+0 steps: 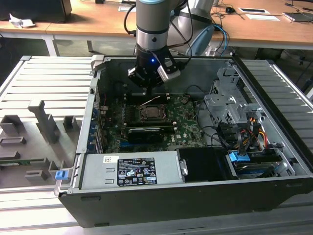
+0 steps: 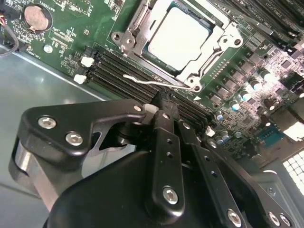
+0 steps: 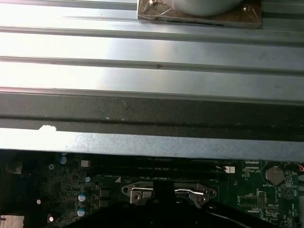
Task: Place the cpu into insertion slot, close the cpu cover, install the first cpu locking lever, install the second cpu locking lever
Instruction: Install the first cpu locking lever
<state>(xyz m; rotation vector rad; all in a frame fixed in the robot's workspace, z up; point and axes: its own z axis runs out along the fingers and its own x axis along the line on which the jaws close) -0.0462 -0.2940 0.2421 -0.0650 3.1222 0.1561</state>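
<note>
While the black two-finger gripper [image 1: 149,81] is hovering just above the dark square metal-rimmed insertion slot [image 1: 155,113], the small pale silvery square cpu [image 2: 178,37] is sitting inside that slot. The thin grey metal cpu cover [image 2: 227,37] is lying flat over it and framing it. The fingers are pressed together, pinching nothing (the second wrist view is giving the best look). Their tips are just beside the thin silver wire locking lever [image 2: 147,81] running along the slot's edge. I'm judging the lever step to be in hand. Doing it well is going to mean bearing squarely on the wire, steering clear of the long black memory sockets [image 2: 114,66] beside the slot, and not letting the lever slip sideways.
</note>
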